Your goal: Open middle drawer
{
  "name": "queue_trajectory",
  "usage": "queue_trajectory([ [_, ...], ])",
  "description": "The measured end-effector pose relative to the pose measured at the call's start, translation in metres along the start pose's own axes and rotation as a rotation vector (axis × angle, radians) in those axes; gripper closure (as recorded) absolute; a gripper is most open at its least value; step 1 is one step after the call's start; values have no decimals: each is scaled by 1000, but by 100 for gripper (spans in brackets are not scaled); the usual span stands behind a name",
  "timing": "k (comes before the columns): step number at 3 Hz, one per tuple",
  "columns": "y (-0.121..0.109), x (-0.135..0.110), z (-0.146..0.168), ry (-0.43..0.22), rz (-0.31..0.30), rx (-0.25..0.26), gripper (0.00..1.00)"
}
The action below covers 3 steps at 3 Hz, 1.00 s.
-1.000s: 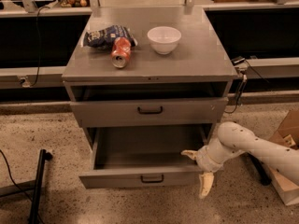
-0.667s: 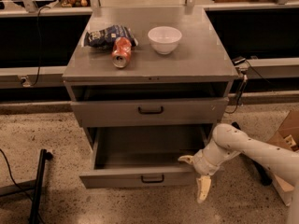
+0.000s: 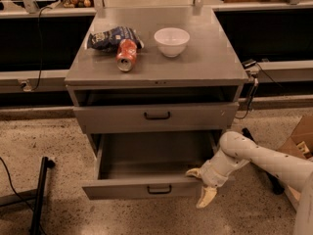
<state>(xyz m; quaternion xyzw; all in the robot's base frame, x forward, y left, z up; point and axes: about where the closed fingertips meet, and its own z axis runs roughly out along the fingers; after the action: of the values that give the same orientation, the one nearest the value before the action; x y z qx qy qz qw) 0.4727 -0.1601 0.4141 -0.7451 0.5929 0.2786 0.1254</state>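
The middle drawer [image 3: 146, 187] is a wide shallow grey drawer with a small black loop handle [image 3: 159, 190]. It stands pulled out from the cabinet and looks empty inside. My gripper [image 3: 200, 185] is at the right end of its front panel. The fingers are spread: one fingertip [image 3: 192, 172] lies over the drawer's front rim and the other [image 3: 206, 198] hangs down outside the front. The drawer above [image 3: 156, 116] is closed. Anything below the open drawer is hidden.
On the cabinet top [image 3: 210, 62] lie a dark chip bag [image 3: 110, 37], a red can [image 3: 126, 55] on its side and a white bowl [image 3: 171, 41]. A black stand leg [image 3: 40, 195] is on the floor at left. A cardboard box [image 3: 301, 136] is at right.
My gripper has shifted slightly to the left along the drawer's front. The drawer stays pulled out about as far as before.
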Motion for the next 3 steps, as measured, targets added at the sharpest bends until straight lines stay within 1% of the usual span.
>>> queue_trajectory([
  [1,0,0,0,0,-1,0,35],
  [2,12,-20,-9,-5,-73,-28,25],
  [3,20,-35,-22,0,-140,1,6],
])
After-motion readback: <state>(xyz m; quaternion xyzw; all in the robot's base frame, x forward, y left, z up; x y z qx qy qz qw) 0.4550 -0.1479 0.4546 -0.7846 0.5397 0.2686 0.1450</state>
